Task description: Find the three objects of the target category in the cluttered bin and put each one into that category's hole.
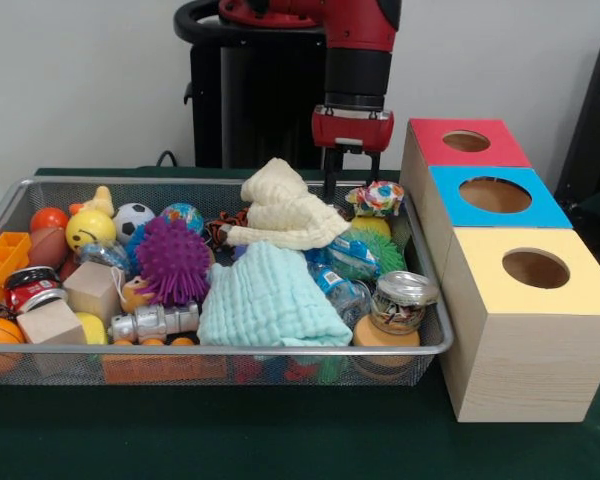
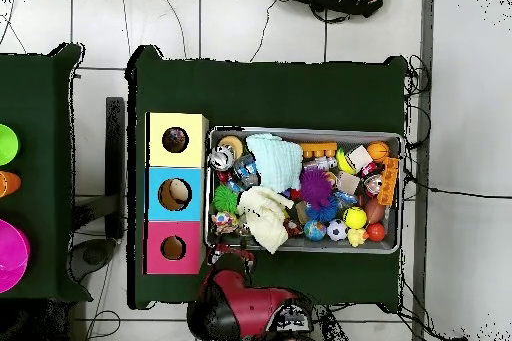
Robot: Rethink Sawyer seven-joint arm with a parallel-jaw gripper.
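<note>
1. Nearest the camera, along the green worktop (image 1: 230,430), runs the front rim of the cluttered bin (image 1: 220,352). At its left end lie wooden blocks, an orange tray and small balls.
2. Further right in the basket are a purple spiky ball (image 1: 172,260), a folded mint cloth (image 1: 265,300) and, behind it, a cream cloth (image 1: 285,215). Either cloth may be hiding more of what the task wants.
3. Right again, a small jar (image 1: 402,300) sits in the front corner, with a spiky green ball (image 1: 385,250) behind it.
4. One multicoloured rope bundle (image 1: 376,197) shows at the far right corner of the bin, close to the back rim. I cannot make out the other two for certain.
5. The end effector (image 1: 351,180) hangs over that back rim with its fingers apart and nothing between them.
6. In the front view, the bundle lies just beside the end effector, to its right and a little lower. A short sideways shift and a descent look like the next move.
7. Rightmost stands the row of three boxes, and the hole (image 1: 495,194) in the blue-topped middle one is near the bundle's corner, so the carry should be short.
</note>
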